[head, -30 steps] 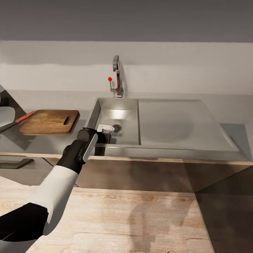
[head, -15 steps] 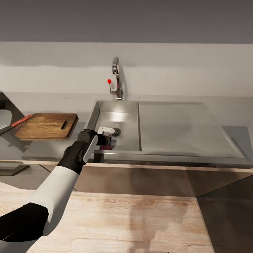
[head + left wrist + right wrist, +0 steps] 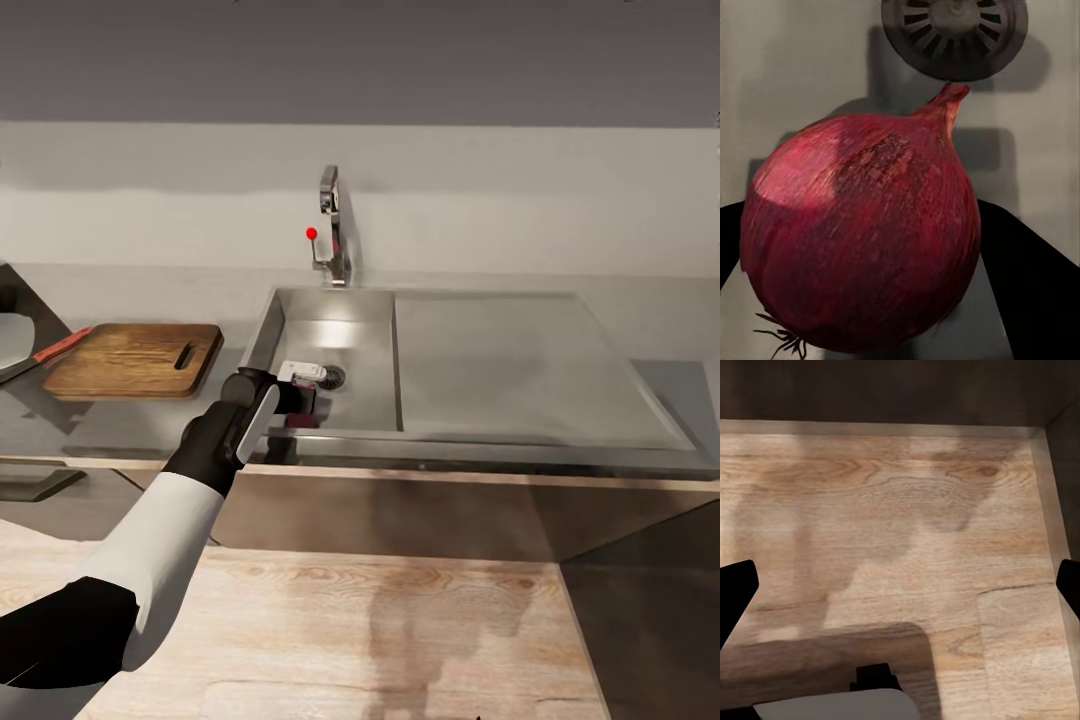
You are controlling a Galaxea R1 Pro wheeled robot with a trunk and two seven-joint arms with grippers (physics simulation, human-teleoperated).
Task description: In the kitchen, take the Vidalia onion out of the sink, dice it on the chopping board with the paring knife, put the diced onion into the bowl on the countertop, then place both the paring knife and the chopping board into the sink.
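A dark red onion (image 3: 862, 232) lies in the sink (image 3: 340, 340) just in front of the drain (image 3: 954, 26). My left gripper (image 3: 297, 405) reaches down into the basin and is shut on the onion, with a black finger (image 3: 1035, 292) pressed to each side. A little of the onion (image 3: 300, 421) shows under the gripper near the front rim. The wooden chopping board (image 3: 130, 360) lies on the countertop (image 3: 660, 390) left of the sink. The paring knife's red handle (image 3: 62, 345) pokes out beyond the board, beside the white bowl (image 3: 10, 338) at the view's edge. My right gripper (image 3: 900, 585) hangs open over the floor.
The chrome faucet (image 3: 333, 225) with its red-knobbed lever (image 3: 312, 234) stands behind the basin. A flat drainboard (image 3: 510, 360) runs to the right of it. Pale wooden floor (image 3: 400, 620) lies in front of the dark cabinets.
The head camera shifted a little a second ago, then held still. My left gripper stays in the basin at the onion, with no visible move in the last half second.
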